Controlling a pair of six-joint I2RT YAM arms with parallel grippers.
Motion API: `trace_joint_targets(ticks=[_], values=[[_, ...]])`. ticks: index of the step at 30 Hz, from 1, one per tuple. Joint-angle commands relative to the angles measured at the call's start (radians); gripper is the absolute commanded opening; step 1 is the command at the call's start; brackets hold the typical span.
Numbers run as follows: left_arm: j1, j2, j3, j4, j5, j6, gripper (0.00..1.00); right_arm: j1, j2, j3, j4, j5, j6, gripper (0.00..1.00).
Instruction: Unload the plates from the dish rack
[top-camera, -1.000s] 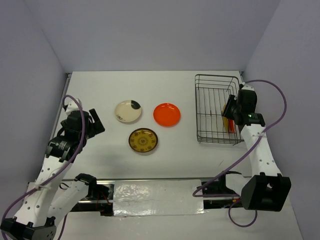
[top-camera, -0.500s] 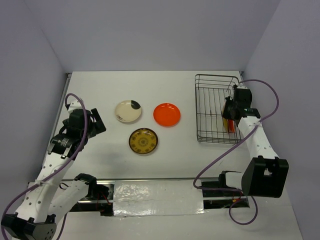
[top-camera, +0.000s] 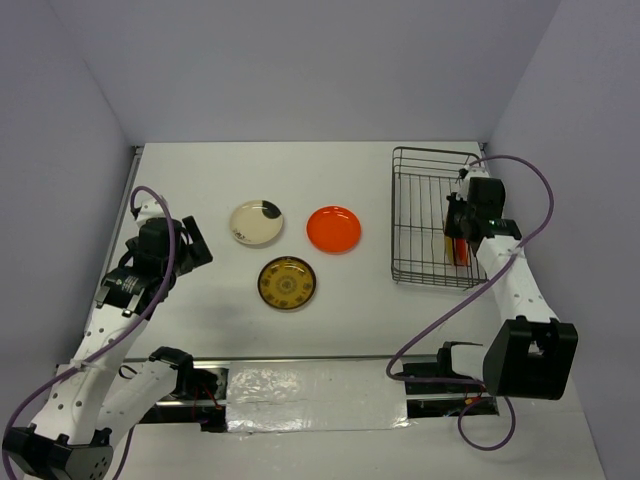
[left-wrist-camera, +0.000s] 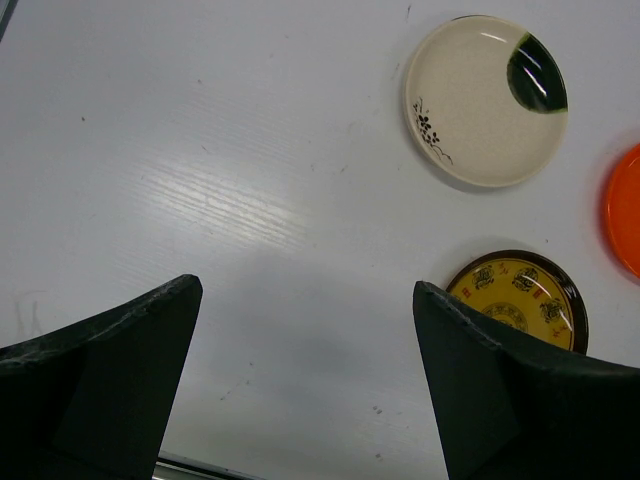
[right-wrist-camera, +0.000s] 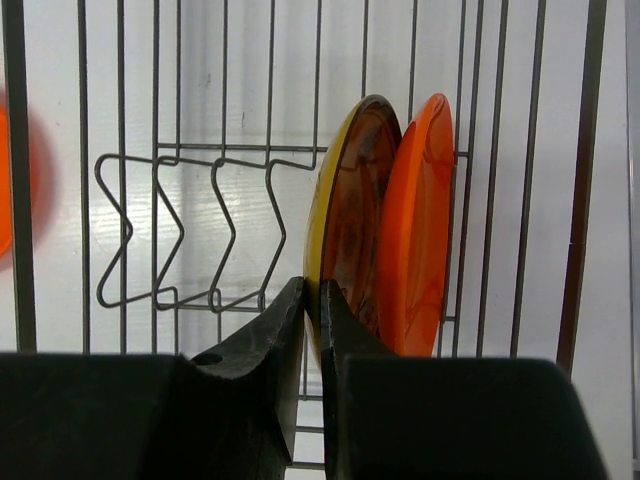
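The light was bright and even — the counter (left-wrist-camera: 230, 215) carried a pale glare streak and a soft grey shadow in the left wrist view, while the right wrist view's left edge blurred.

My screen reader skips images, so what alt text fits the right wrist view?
The right gripper pinches the upper rim of an amber-yellow plate standing on edge in the wire dish rack. An orange-red plate stands on edge close beside it, on its right.
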Motion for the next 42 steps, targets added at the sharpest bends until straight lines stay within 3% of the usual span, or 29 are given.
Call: trace_joint_targets(ticks=[1,7,13,17,22,23,28,32,33,36,39,42], values=[[-0.003,-0.007,-0.004,0.025,-0.003,0.008,0.99,-0.007,-0.066,-0.017,0.044,-0.020,-0.105,0.00],[-0.005,-0.002,-0.002,0.022,0.000,0.008,0.99,-0.007,-0.100,-0.017,0.044,-0.160,-0.165,0.00],[-0.006,0.004,0.007,0.030,0.022,0.022,0.99,0.088,-0.183,0.075,-0.018,-0.142,-0.171,0.00],[-0.005,0.042,0.059,0.005,0.055,0.005,1.00,0.281,-0.195,0.211,-0.106,-0.055,-0.206,0.00],[-0.005,0.067,0.195,0.016,0.300,-0.065,0.99,0.502,-0.159,0.394,-0.238,-0.102,-0.296,0.00],[-0.005,0.079,0.220,0.020,0.343,-0.085,0.99,0.592,-0.153,0.406,-0.251,-0.129,-0.344,0.00],[-0.005,0.099,0.314,0.085,0.638,-0.261,1.00,0.854,-0.151,0.362,-0.208,-0.172,-0.457,0.00],[-0.006,0.099,0.251,0.215,0.794,-0.392,0.99,1.189,-0.148,0.264,-0.113,-0.035,-0.631,0.00],[-0.006,0.104,0.239,0.229,0.821,-0.420,1.00,1.233,-0.140,0.255,-0.069,0.077,-0.637,0.00],[-0.012,0.127,0.232,0.180,0.829,-0.391,0.99,1.328,-0.090,0.258,0.051,0.154,-0.666,0.00],[-0.014,0.134,0.226,0.129,0.773,-0.357,0.97,1.391,0.001,0.311,0.061,0.220,-0.695,0.00],[-0.014,0.133,0.205,0.102,0.734,-0.334,0.90,1.434,0.097,0.372,0.064,0.308,-0.715,0.00]])
